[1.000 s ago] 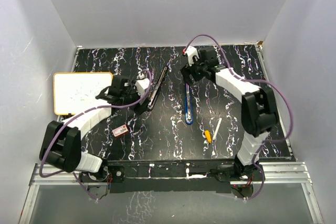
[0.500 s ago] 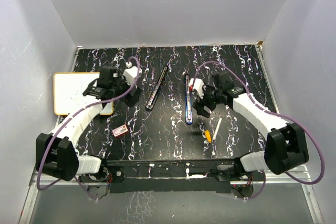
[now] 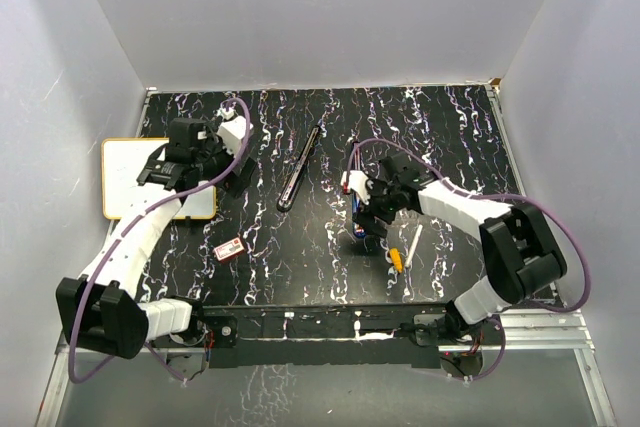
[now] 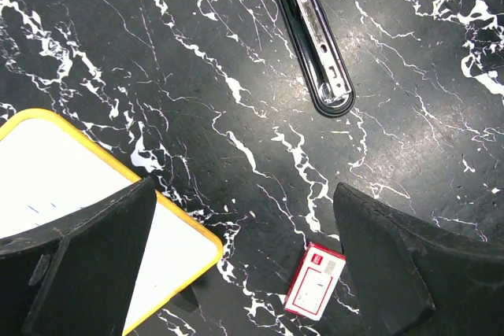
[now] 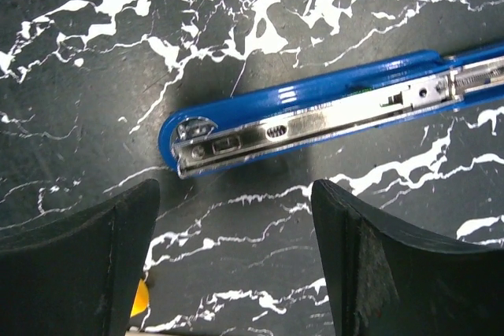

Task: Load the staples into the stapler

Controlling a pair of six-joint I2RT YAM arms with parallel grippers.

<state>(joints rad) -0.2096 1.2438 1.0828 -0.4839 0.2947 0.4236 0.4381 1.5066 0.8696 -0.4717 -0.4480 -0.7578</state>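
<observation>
Moved within the last second: both arms. The left gripper (image 3: pixel 205 169), earlier at the near end of the black stapler (image 3: pixel 301 166), now hangs to the left of it, above the right edge of the whiteboard (image 3: pixel 140 172). Its fingers have spread wider and nothing is between them. The right gripper (image 5: pixel 236 265), earlier at the far end of the blue stapler (image 5: pixel 315 116), now hovers over that stapler's near end, fingers apart and holding nothing.

- Staples (image 3: pixel 230 248): small red-and-white box, flat on the table (image 3: pixel 450 147), near and left of centre, not shifted. In the left wrist view it lies beneath the gap between the spread fingers, untouched. Appears closed.
- Black stapler: opened out flat, lying near-to-far, metal channel facing up. Free of both grippers.
- Blue stapler: opened out flat, just right of the black one, metal channel up. Whether any staples sit in it cannot be told.
- Pen (image 3: pixel 412 245): white, beside a separate yellow-orange object, near and right of the blue stapler. Not part of the job.
- Whiteboard: yellow-edged, at the left side of the table.

Assessment: both staplers appear laid open and let go, so the opening step looks done. No staples are out of the box yet. The left gripper, open and nearest the box, seems placed to fetch it.
</observation>
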